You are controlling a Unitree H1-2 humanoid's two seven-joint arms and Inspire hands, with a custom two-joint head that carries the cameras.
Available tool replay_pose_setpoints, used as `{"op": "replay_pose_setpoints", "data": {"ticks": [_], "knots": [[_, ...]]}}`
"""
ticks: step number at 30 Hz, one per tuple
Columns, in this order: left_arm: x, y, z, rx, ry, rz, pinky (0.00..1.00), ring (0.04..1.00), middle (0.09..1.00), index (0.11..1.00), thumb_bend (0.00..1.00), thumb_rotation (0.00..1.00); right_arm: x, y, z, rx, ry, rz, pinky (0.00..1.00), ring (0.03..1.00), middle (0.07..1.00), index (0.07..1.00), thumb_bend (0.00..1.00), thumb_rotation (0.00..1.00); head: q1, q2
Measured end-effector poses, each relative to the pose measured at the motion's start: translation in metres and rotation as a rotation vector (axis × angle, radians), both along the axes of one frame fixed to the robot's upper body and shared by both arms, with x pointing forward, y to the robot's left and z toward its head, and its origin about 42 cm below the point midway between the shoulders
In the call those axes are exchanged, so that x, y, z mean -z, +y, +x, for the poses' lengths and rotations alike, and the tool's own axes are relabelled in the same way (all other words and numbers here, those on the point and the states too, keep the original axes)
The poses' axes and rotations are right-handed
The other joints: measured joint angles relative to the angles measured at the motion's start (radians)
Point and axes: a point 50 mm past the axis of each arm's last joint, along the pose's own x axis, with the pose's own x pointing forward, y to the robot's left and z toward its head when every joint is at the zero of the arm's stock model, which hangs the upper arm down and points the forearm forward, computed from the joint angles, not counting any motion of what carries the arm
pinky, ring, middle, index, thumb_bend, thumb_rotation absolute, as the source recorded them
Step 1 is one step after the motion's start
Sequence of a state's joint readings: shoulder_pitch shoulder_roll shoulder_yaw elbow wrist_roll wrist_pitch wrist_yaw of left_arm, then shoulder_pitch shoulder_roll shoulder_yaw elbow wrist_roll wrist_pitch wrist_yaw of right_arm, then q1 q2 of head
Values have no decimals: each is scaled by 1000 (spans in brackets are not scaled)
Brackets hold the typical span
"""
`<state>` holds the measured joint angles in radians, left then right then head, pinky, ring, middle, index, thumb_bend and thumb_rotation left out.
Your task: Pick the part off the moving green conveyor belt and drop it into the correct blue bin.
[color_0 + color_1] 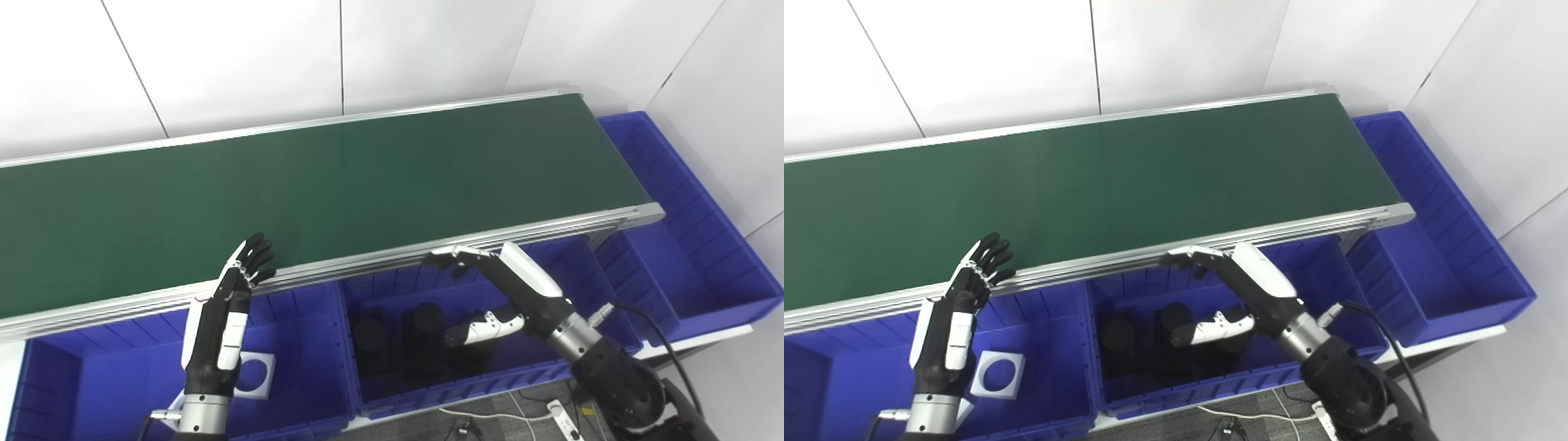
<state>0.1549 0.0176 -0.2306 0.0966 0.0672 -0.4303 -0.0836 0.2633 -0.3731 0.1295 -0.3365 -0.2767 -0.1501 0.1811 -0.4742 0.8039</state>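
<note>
The green conveyor belt [318, 177] runs across the view and carries no part. My left hand [229, 306] is open and empty, fingers up, at the belt's near rail above the left blue bin [110, 380]. My right hand [496, 288] is open and empty, fingers together and thumb apart, over the middle blue bin [551, 361] just below the rail. A white square plate with a round hole [998, 373] lies in the left bin. Black cylinders [425, 334] stand in the middle bin.
A long blue bin [686, 245] wraps around the belt's right end. The aluminium rail [380, 260] edges the belt's near side. White cables and a power strip [560, 413] lie on the floor below. White wall panels stand behind.
</note>
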Motion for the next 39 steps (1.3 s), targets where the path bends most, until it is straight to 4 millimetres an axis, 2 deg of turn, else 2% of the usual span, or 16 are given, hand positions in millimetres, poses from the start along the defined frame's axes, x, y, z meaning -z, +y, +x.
{"op": "replay_pose_setpoints", "data": {"ticks": [1, 3, 5, 7, 8, 10, 14, 15, 19, 24, 30, 35, 39], "knots": [[2, -1, -1, 3, 7, 0, 811, 868, 886, 894, 547, 1000, -2, 6, 0, -5, -8, 26, 746, 838, 867, 815, 1000, 884, 34, -20], [7, -2, -2, 7, 27, 2, 820, 869, 879, 894, 547, 998, -2, 15, 0, -10, -17, 57, 792, 871, 901, 838, 993, 899, 34, -20], [10, -2, -4, 8, 36, 3, 835, 876, 879, 895, 537, 998, 1, 22, 1, -3, -16, 100, 837, 903, 929, 863, 999, 940, 104, -51], [10, -3, -4, 7, 39, 3, 856, 888, 879, 896, 530, 993, 12, 32, 5, 12, -21, 159, 880, 935, 940, 873, 1000, 987, 120, -57], [12, -4, -5, 9, 44, 3, 868, 891, 878, 890, 513, 989, 20, 39, 8, 33, -19, 198, 907, 950, 939, 878, 1000, 998, 161, -80], [17, -6, -7, 14, 65, 5, 864, 889, 876, 884, 489, 984, 36, 54, 13, 70, -22, 271, 927, 956, 940, 884, 1000, 1000, 164, -81], [24, -8, -13, 13, 93, 5, 851, 881, 874, 879, 441, 956, 61, 81, 14, 137, 0, 416, 939, 952, 952, 913, 1000, 1000, 215, -111], [25, -9, -13, 15, 98, 6, 849, 880, 873, 878, 440, 951, 69, 87, 14, 152, 24, 450, 941, 950, 953, 917, 1000, 1000, 215, -129], [30, -14, -16, 20, 114, 7, 854, 873, 866, 877, 447, 913, 91, 103, 11, 179, 92, 493, 962, 952, 952, 926, 1000, 1000, 247, -147], [33, -18, -19, 22, 124, 12, 884, 890, 875, 882, 472, 915, 104, 103, 8, 182, 127, 475, 979, 956, 951, 926, 1000, 1000, 275, -152], [38, -20, -23, 34, 144, 17, 920, 914, 885, 882, 581, 937, 115, 96, 3, 214, 160, 475, 963, 950, 938, 912, 1000, 1000, 298, -157], [40, -21, -26, 38, 147, 31, 908, 898, 877, 884, 570, 958, 117, 92, 1, 202, 169, 459, 938, 938, 931, 909, 1000, 1000, 310, -157], [42, -20, -28, 35, 148, 49, 915, 897, 878, 884, 606, 974, 119, 88, 0, 200, 174, 447, 936, 934, 929, 907, 1000, 1000, 336, -152]]}}
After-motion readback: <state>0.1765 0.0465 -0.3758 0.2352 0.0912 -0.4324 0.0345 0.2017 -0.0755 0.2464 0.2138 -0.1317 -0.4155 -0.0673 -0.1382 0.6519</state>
